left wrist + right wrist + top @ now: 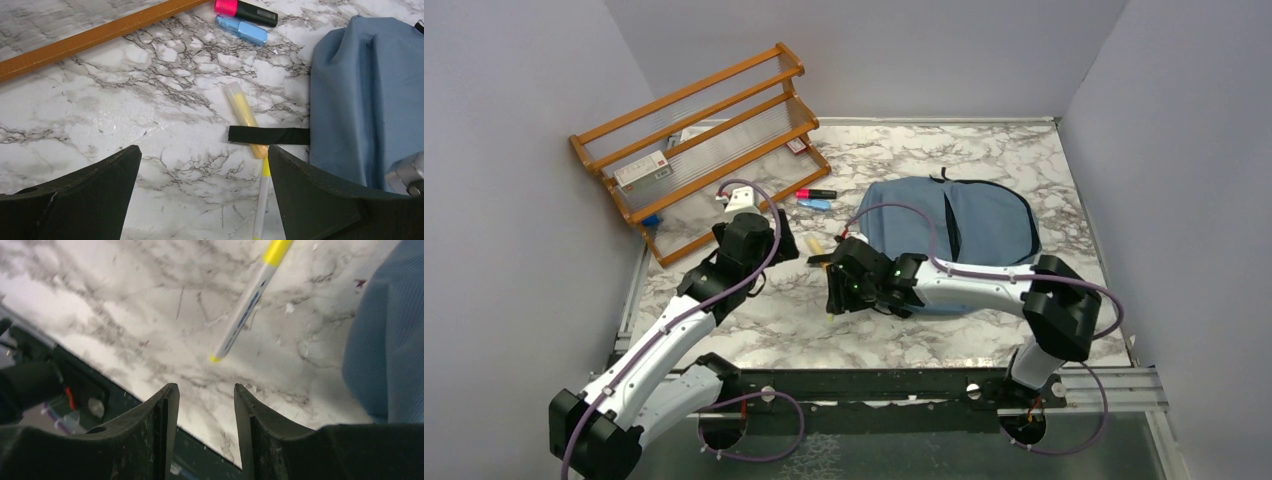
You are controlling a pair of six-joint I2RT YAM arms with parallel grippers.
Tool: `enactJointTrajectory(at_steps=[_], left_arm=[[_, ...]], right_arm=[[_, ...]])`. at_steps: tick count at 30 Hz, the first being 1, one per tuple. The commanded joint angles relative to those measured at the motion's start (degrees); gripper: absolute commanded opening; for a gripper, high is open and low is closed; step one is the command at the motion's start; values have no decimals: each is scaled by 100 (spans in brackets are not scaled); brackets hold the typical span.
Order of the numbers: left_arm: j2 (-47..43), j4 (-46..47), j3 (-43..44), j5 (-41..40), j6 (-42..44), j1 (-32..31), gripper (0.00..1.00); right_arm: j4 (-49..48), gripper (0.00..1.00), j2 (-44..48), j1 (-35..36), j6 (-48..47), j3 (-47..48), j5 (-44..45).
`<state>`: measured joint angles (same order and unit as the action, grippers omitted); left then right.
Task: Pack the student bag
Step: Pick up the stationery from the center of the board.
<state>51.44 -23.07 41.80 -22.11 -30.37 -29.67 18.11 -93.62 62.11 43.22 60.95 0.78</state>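
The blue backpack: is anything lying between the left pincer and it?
Yes. A yellow highlighter and a white pen lie between the left pincer and the backpack, and its black strap crosses over the highlighter.

The top camera sits high behind both arm bases, looking down over the whole tabletop (874,340). The left wrist camera looks out past the left hand (204,150), low over the marble. The right wrist camera, behind the right hand (206,387), hangs closer, facing the tabletop's edge. Both wrist views catch the yellow-capped pen (262,200) and the student bag (360,100).
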Motion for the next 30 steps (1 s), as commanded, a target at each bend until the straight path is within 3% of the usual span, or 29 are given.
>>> enactJointTrajectory(at_steps=[1, 17, 28, 30], left_arm=[[-304, -152, -115, -230, 180, 32, 98], [-363, -136, -102, -224, 207, 32, 98], [-383, -135, -116, -193, 242, 33, 98], [-380, -136, -124, -197, 242, 36, 98]], right_arm=[[266, 50, -545, 21, 436, 587, 1019], [1374, 45, -2055, 108, 521, 1834, 1695], [1476, 25, -2371, 135, 485, 1874, 1375], [1589, 18, -2380, 135, 493, 1894, 1384]])
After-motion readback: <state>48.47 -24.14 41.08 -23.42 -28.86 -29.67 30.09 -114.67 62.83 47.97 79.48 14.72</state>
